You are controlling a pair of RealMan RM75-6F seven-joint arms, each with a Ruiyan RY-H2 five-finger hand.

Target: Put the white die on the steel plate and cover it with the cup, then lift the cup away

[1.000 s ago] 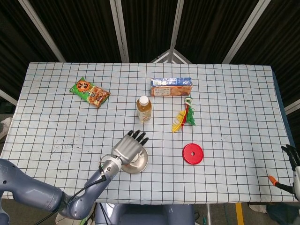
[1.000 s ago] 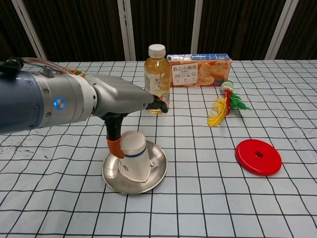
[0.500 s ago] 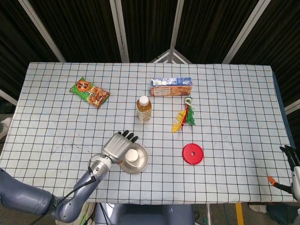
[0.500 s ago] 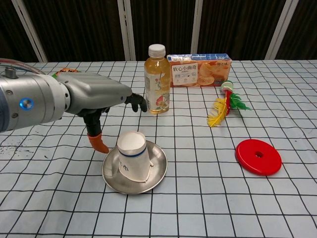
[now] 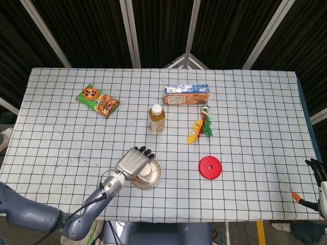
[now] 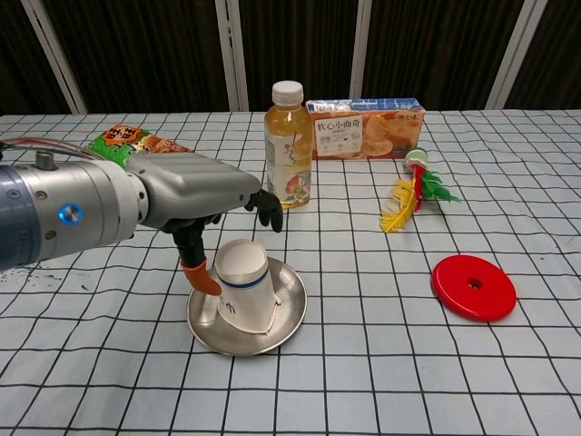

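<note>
A white paper cup (image 6: 245, 289) with a blue band stands upside down on the steel plate (image 6: 292, 312), tilted a little. No die shows in either view. My left hand (image 6: 195, 189) hovers over the cup's left side. Its orange thumb tip sits just beside the cup wall and its black fingertips (image 6: 269, 212) are spread above and behind the cup, gripping nothing. In the head view the left hand (image 5: 134, 162) covers the plate's (image 5: 156, 178) left part, and the cup (image 5: 147, 170) peeks out beside it. My right hand (image 5: 318, 172) shows at the lower right edge, off the table, fingers apart and empty.
Behind the plate stand a juice bottle (image 6: 288, 145) and a cracker box (image 6: 366, 128). A feather toy (image 6: 408, 193) and a red disc (image 6: 473, 287) lie to the right. A snack bag (image 5: 98, 100) lies at the far left.
My left hand drew back left from the cup, then came back close to it. The cup stayed upside down on the plate.
</note>
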